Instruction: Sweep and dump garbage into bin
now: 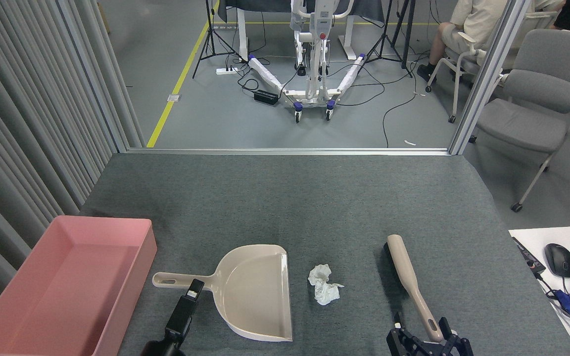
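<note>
The layout suits a sweep from the robot's right to its left: the garbage [323,290], a crumpled wad of white tissue, lies on the grey felt-like bench [314,198] just off the open mouth of the beige dustpan [258,292], with the hand brush [409,282] on its other side. The right gripper [429,340] sits at the near end of the brush handle, its dark fingers [398,334] spread to either side of the handle; no clamping is evident, so this is judged a pre-grasp stance. The left gripper [193,291] points at the dustpan's slim handle, just short of it; whether its fingers are apart or together cannot be told end-on. The dustpan is smooth, glossy moulded plastic with a flat lip. The bin [141,247], a shallow pink rectangular tub with straight walls, stands beyond the left fingers, empty.
</note>
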Tool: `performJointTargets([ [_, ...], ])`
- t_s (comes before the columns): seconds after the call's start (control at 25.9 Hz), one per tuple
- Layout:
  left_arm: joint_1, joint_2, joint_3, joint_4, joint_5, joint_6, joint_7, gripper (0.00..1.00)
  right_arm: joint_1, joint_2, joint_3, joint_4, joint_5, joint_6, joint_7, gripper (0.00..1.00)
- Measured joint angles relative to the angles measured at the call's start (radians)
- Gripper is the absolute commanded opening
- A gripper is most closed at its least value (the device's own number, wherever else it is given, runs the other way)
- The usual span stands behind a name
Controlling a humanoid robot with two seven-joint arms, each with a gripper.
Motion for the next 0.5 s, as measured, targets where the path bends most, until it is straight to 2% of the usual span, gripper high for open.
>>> performJointTargets([
  [0.23,-0.03,-0.008,0.003,0.067,-0.001,0.013,0.016,0.99,-0.008,0.0,0.005,0.009,0.0,-0.001,0.003,0.87],
  [0.5,-0.055,-0.013,0.007,0.11,-0.011,0.046,0.096,0.99,-0.01,-0.001,0.006,0.016,0.0,-0.002,-0.011,0.86],
])
